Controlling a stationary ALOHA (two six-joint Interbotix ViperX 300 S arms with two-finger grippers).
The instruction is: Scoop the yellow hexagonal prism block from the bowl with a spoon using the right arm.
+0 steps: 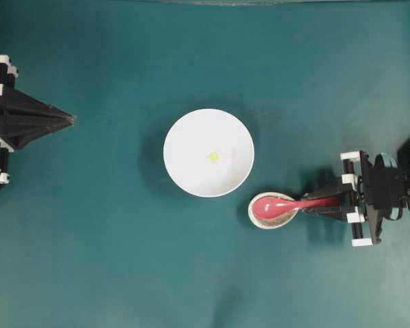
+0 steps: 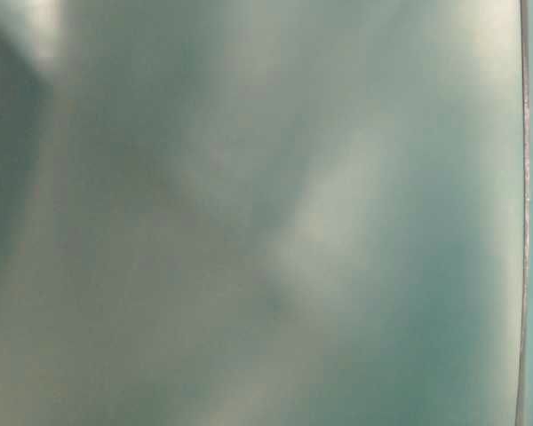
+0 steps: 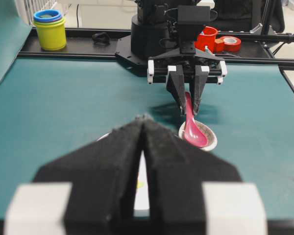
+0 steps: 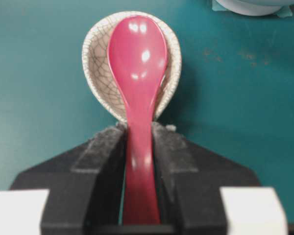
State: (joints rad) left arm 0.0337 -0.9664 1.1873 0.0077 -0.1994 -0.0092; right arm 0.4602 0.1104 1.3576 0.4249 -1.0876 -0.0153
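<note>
The white bowl (image 1: 191,171) stands mid-table with the tiny yellow hexagonal prism block (image 1: 213,156) lying inside it. The pink-red spoon (image 1: 273,206) rests with its scoop in a small crackled beige dish (image 1: 268,225) to the bowl's lower right. My right gripper (image 1: 313,203) has its fingers pressed along the spoon's handle (image 4: 139,161), shut on it; the scoop (image 4: 137,58) lies in the dish (image 4: 95,63). My left gripper (image 1: 70,119) sits at the far left, shut with nothing in it. In the left wrist view its tips (image 3: 143,119) meet, hiding most of the bowl (image 3: 142,196).
Beyond the table's far edge in the left wrist view stand stacked yellow and blue cups (image 3: 50,29), a red cup (image 3: 208,36) and a tape roll (image 3: 230,43). The table-level view is a blurred teal surface.
</note>
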